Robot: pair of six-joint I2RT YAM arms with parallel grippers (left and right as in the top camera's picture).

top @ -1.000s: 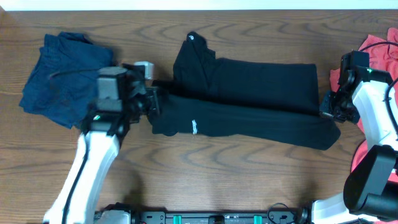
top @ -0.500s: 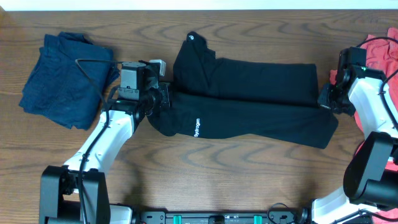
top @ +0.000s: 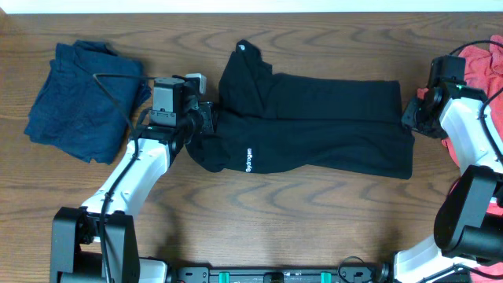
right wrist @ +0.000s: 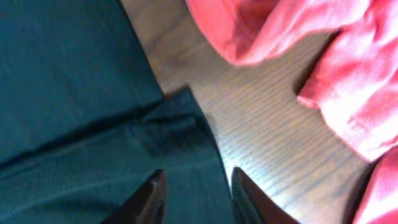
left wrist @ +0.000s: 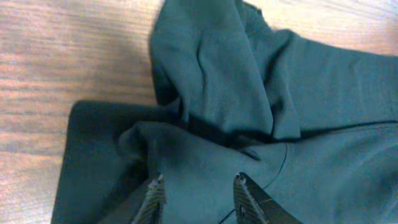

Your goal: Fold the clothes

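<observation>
The black shirt (top: 314, 126) lies folded lengthwise across the middle of the table, its white lettering (top: 247, 159) near the left end. At that left end my left gripper (top: 206, 122) stands open, and in the left wrist view its fingers (left wrist: 198, 180) straddle bunched black cloth (left wrist: 217, 93). Over the shirt's right edge my right gripper (top: 410, 118) is open too. In the right wrist view it (right wrist: 198, 177) stands astride the hem of the black cloth (right wrist: 74, 124). A navy-blue garment (top: 82, 98) lies at the far left, and a coral-red one (top: 487, 71) at the far right.
The coral-red garment (right wrist: 323, 68) lies close to the right gripper, with a strip of bare wood (right wrist: 249, 118) between it and the shirt. The table's back edge (top: 251, 11) runs along the top. A thin cable (top: 114, 90) crosses the navy garment.
Both grippers went from shut to open, letting go of the black shirt. The shirt's near layer moved up, and its right end now lines up with the far layer.
</observation>
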